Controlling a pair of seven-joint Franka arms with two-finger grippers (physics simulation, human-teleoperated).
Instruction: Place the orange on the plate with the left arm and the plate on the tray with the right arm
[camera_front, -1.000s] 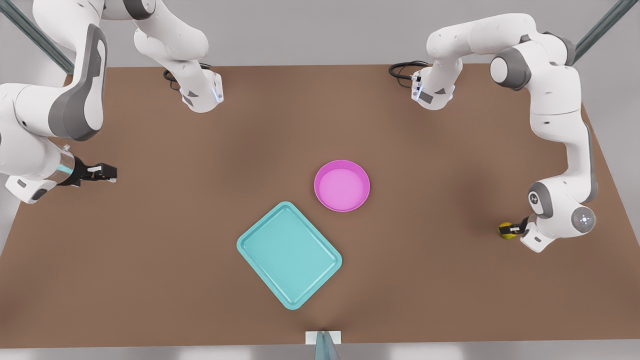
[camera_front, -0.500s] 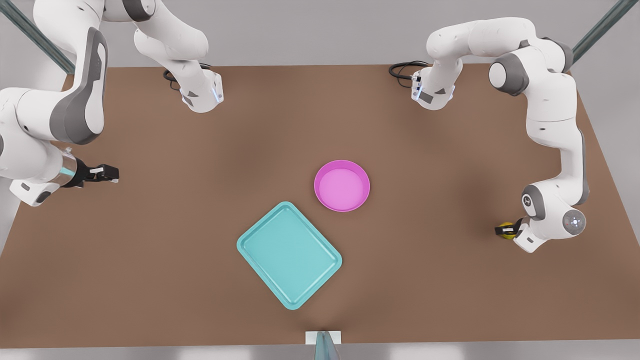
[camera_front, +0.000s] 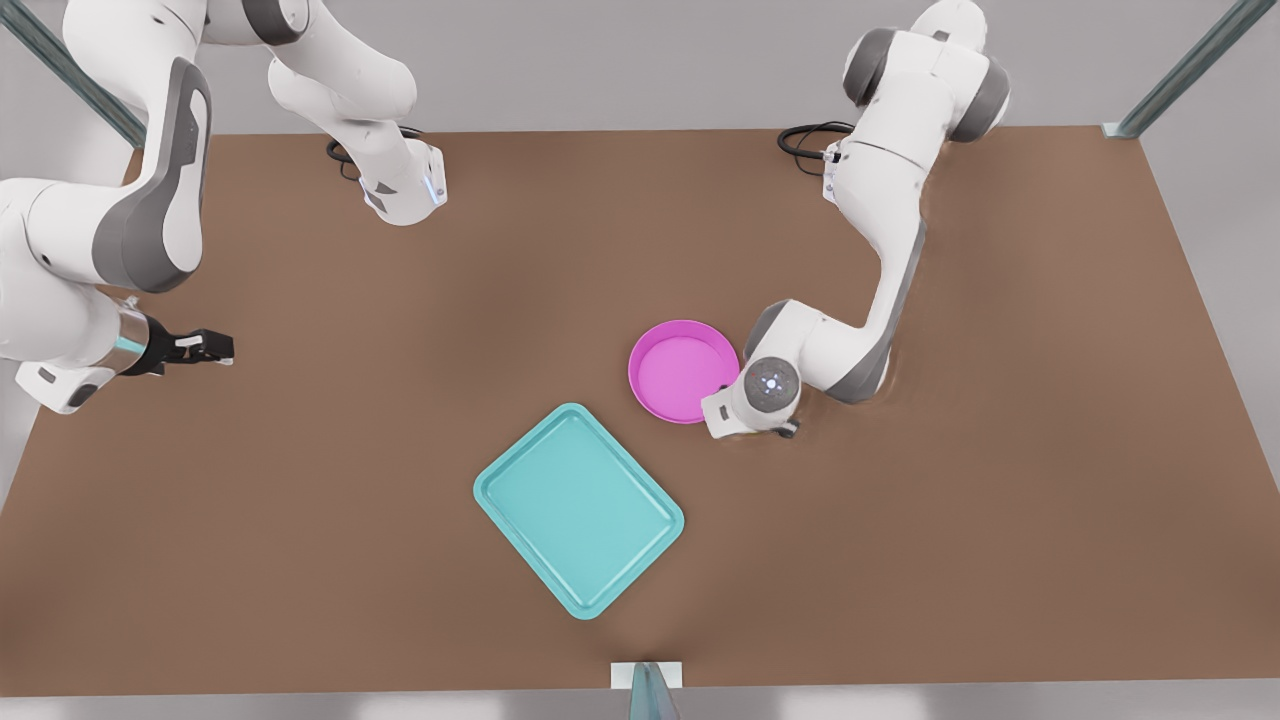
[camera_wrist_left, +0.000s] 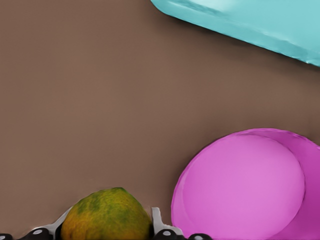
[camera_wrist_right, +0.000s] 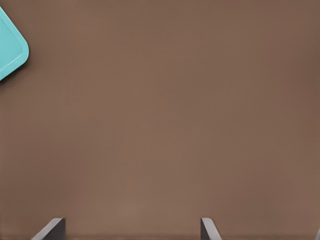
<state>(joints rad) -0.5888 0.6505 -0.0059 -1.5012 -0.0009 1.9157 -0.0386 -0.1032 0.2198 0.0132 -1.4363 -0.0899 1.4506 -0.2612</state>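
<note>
Your left tool, pinching the orange, has swung from frame right to the plate; release next; right tool waits spread, far left.

From my remote seat this reads as a simulated robot test cell, not a home or shop. A flat, unmarked brown table sits against blank grey walls, with two white arms bolted at twelve o'clock, coiled cables by their bases, and green metal struts bracing the corners.
</note>
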